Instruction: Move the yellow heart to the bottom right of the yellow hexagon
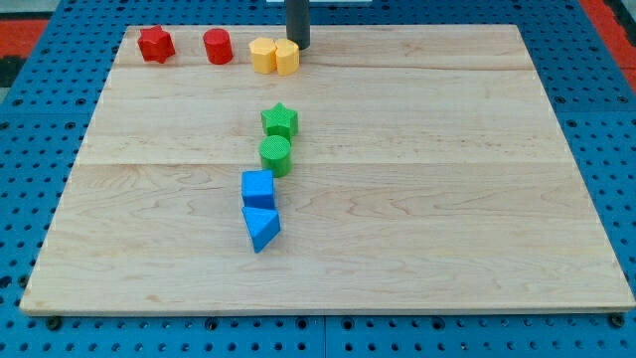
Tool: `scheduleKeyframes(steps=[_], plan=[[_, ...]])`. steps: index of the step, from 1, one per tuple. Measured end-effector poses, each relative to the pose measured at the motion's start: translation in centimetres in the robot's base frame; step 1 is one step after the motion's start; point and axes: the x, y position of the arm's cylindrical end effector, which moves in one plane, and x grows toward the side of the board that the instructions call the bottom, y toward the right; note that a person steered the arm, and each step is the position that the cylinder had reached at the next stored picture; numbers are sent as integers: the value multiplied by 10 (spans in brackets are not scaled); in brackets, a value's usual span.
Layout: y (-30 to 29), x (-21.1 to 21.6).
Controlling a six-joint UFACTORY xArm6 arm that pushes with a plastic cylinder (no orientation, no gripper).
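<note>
Nearest the view's bottom, a blue triangular block [260, 228] lies on the wooden board [447, 199], with a blue cube [257, 188] touching it at its 12 o'clock. Just beyond, at the cube's 1 o'clock, stands a green cylinder [275, 155], and a green star [280, 121] sits against that cylinder's 12 o'clock. Together these four make a slightly leaning column near the board's middle.

Farther back, along the board's top edge, two yellow blocks touch one another: the yellow hexagon [262, 55] on the view's left and the yellow heart [286, 58] directly at its 3 o'clock. A red cylinder [218, 46] stands near the hexagon's 9 o'clock, and a red star [156, 44] lies farther out in that same direction.

My tip [298, 45] sits at the heart's 1 o'clock, touching or just beside it. The rod carries no jaws and grasps nothing.
</note>
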Motion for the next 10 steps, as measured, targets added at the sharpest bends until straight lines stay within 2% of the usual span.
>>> scheduleKeyframes(steps=[1,3,4,6,7,8,9,10], plan=[[-12,8],[-74,8],[-41,8],[48,48],[8,50],[-42,12],[-35,22],[44,29]])
